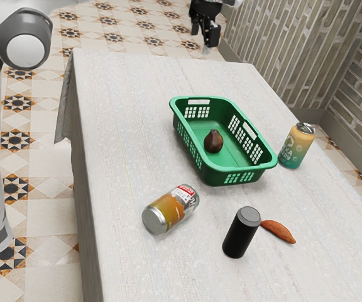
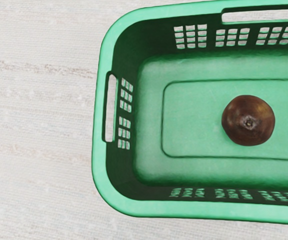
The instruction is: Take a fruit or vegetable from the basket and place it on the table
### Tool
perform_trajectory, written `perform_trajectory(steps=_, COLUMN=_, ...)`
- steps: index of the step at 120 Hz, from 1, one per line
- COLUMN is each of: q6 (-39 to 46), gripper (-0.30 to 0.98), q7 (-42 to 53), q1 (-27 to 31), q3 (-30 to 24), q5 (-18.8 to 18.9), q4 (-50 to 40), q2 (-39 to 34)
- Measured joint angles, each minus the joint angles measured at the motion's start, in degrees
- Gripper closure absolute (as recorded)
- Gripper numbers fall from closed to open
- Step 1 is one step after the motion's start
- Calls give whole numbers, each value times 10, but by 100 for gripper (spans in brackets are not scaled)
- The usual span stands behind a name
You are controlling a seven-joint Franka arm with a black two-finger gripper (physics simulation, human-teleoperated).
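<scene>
Jaws: apart. Recommend centring over the dark fruit (image 2: 248, 120), descending upright, clear of the basket (image 2: 99, 165) walls; release well inside the edges of the worktop (image 1: 118, 145).

On the pale table (image 1: 115, 126) there stands a green basket (image 1: 242, 169). Near it, one yellow-and-teal can (image 1: 295, 148) stands upright and one orange-and-silver can (image 1: 170, 209) lies on its side. One black can (image 1: 239, 238) is upright, just beside a reddish-brown sweet potato (image 1: 278, 231).

- Yellow-and-teal can (image 1: 295, 148), upright
- Orange-and-silver can (image 1: 170, 210), lying on its side
- Black container (image 1: 239, 236) with a grey top, upright
- Sweet potato (image 1: 278, 231), just beside the container
- Patterned floor tiles (image 1: 43, 135)
- Brick wall (image 1: 294, 56)
</scene>
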Motion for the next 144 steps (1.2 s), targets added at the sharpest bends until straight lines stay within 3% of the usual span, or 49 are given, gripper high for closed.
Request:
perform_trajectory(steps=24, q6=-1, gripper=0, q7=9, q1=22, q3=-1, q5=-4, q4=3, q2=-1)
perform_trajectory(steps=42, q6=-3, gripper=0, q7=12, q1=13, q3=-4, q5=-6, q4=28, q2=-43)
perform_trajectory(steps=60, q6=-4, gripper=0, q7=9, q1=2, q3=-2, q5=-5, q4=-23, q2=-28)
perform_trajectory(steps=80, q6=-4, gripper=0, q7=6, q1=-44, q3=1, q5=-14, q4=-39, q2=-15)
perform_trajectory(steps=110, q6=-22, gripper=0, q7=-14, q1=-157, q3=6, q5=-84, q4=-74, q2=-13)
perform_trajectory(steps=144, q6=-23, gripper=0, q7=-32, q1=-96, q3=8, q5=-104, q4=-77, q2=23)
